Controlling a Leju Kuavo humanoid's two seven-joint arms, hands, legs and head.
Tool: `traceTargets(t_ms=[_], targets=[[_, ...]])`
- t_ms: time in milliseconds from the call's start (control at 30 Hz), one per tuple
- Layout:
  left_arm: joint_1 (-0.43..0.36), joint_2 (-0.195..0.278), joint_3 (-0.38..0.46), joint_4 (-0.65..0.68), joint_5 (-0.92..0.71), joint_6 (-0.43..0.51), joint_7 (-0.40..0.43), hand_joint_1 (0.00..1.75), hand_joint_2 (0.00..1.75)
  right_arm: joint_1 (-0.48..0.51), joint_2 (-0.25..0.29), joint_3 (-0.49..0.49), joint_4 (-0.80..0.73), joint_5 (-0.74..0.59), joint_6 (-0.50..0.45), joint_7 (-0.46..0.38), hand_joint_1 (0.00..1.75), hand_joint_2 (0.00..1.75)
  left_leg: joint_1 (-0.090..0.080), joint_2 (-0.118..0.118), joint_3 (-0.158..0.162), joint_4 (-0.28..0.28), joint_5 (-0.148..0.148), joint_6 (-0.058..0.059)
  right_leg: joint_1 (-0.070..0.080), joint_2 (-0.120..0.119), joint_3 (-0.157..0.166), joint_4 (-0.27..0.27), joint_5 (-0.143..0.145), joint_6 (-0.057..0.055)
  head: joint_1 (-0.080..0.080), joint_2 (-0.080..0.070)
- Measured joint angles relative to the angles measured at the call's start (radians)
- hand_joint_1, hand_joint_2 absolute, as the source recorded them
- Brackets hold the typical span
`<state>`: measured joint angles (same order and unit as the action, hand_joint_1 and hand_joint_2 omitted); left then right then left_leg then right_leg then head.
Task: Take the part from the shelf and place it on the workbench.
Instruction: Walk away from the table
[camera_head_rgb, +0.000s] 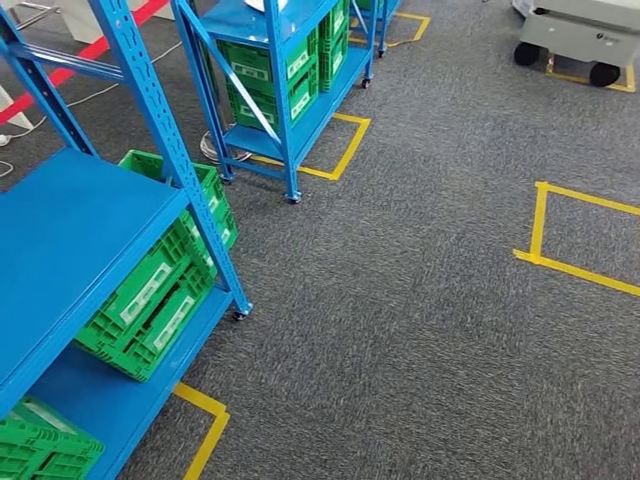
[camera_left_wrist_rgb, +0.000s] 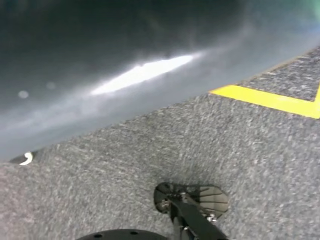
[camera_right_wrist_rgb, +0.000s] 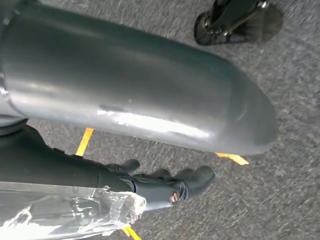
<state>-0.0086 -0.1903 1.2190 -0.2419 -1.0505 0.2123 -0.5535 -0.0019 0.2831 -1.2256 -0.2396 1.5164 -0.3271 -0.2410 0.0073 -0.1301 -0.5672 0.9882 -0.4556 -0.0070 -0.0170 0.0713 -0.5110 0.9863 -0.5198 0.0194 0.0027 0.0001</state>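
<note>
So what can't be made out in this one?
- Right wrist view: the clear plastic is cut off by the picture edge. What it wraps, and whether the fingers grip it, cannot be told.
- Left wrist view: a blurred dark surface near the lens hides what lies behind it.
- Head view: the crate labels are too small to read. The blue shelf covers most of the crates' insides.

From high on the body we look forward and down over grey carpet (camera_head_rgb: 392, 300) and a blue shelf (camera_head_rgb: 68, 240) at left, while both wrist cameras hang close above that same carpet (camera_left_wrist_rgb: 245, 150), sharing its yellow tape (camera_right_wrist_rgb: 83, 142) lines.
</note>
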Motion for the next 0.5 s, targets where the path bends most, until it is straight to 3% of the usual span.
traceTargets(t_ms=[33, 100, 167, 200, 233, 267, 300, 333, 400, 433, 500], targets=[[0.003, 0.000, 0.001, 0.000, 0.000, 0.000, 0.000, 0.00, 0.00, 0.000, 0.001, 0.000, 0.000, 0.000, 0.000, 0.000, 0.00, 0.00, 0.000, 0.005, -0.005, 0.005, -0.003, -0.005, -0.001, -0.012, 0.002, -0.003, 0.004, -0.006, 0.000, 0.000], [0.004, 0.001, 0.002, 0.000, 0.000, 0.000, 0.000, 0.00, 0.00, 0.001, 0.003, 0.000, -0.001, 0.001, -0.001, 0.000, 0.00, 0.00, -0.001, 0.052, -0.033, 0.064, -0.046, -0.013, -0.003, -0.041, 0.003, -0.011, 0.010, -0.016, -0.007, 0.000], [0.001, 0.000, 0.002, 0.000, 0.000, 0.000, 0.000, 0.00, 0.00, 0.004, 0.004, 0.000, -0.001, 0.001, -0.001, 0.000, 0.00, 0.00, -0.001, 0.107, -0.092, 0.195, -0.118, -0.020, 0.001, -0.074, 0.002, -0.012, 0.010, -0.022, -0.014, 0.000], [0.000, 0.000, 0.002, 0.000, 0.000, 0.000, 0.000, 0.00, 0.00, 0.005, 0.004, 0.000, -0.001, 0.001, -0.001, 0.000, 0.00, 0.00, 0.000, 0.117, -0.118, 0.254, -0.142, -0.022, 0.003, -0.092, 0.001, -0.011, 0.009, -0.022, -0.015, 0.000], [0.000, 0.001, 0.002, 0.000, 0.000, 0.000, 0.000, 0.00, 0.00, 0.005, 0.004, 0.000, -0.001, 0.001, -0.001, 0.000, 0.00, 0.00, 0.000, 0.122, -0.129, 0.285, -0.148, -0.024, 0.005, -0.108, 0.001, -0.011, 0.008, -0.023, -0.015, 0.000], [0.001, 0.001, 0.002, 0.000, 0.000, 0.000, 0.000, 0.00, 0.00, 0.004, 0.004, 0.000, -0.001, 0.001, -0.001, 0.000, 0.00, 0.00, 0.000, 0.125, -0.120, 0.276, -0.134, -0.023, 0.006, -0.122, 0.002, -0.011, 0.008, -0.023, -0.015, 0.000], [0.003, 0.001, 0.002, 0.000, -0.001, 0.000, 0.000, 0.00, 0.00, 0.003, 0.004, 0.000, -0.001, 0.001, -0.001, 0.000, 0.00, 0.00, 0.000, 0.130, -0.089, 0.227, -0.104, -0.021, 0.007, -0.135, 0.004, -0.011, 0.006, -0.022, -0.015, 0.000], [0.004, 0.001, 0.002, 0.000, -0.001, 0.000, 0.000, 0.00, 0.00, 0.003, 0.005, 0.000, -0.002, 0.001, -0.001, 0.000, 0.00, 0.00, -0.002, 0.146, -0.046, 0.154, -0.069, -0.017, 0.007, -0.146, 0.007, -0.011, 0.005, -0.021, -0.015, 0.000], [0.001, 0.001, 0.002, -0.001, -0.003, 0.000, 0.000, 0.00, 0.00, 0.002, 0.006, 0.000, -0.001, 0.002, -0.001, 0.000, 0.00, 0.00, -0.012, 0.193, 0.025, 0.028, -0.031, -0.003, 0.012, -0.167, 0.012, -0.010, -0.001, -0.015, -0.014, 0.000], [-0.001, 0.002, 0.002, -0.001, -0.005, 0.000, 0.000, 0.00, 0.00, 0.001, 0.006, 0.000, -0.001, 0.003, -0.001, 0.000, 0.00, 0.00, -0.017, 0.207, 0.038, 0.000, -0.028, 0.003, 0.014, -0.178, 0.014, -0.009, -0.003, -0.011, -0.013, 0.000], [-0.001, 0.002, 0.004, -0.002, -0.006, 0.000, 0.000, 0.00, 0.00, -0.001, 0.007, 0.000, -0.002, 0.004, 0.000, 0.000, 0.00, 0.00, -0.020, 0.194, 0.037, -0.009, -0.028, 0.014, 0.016, -0.198, 0.020, -0.011, -0.006, -0.002, -0.012, 0.000]])
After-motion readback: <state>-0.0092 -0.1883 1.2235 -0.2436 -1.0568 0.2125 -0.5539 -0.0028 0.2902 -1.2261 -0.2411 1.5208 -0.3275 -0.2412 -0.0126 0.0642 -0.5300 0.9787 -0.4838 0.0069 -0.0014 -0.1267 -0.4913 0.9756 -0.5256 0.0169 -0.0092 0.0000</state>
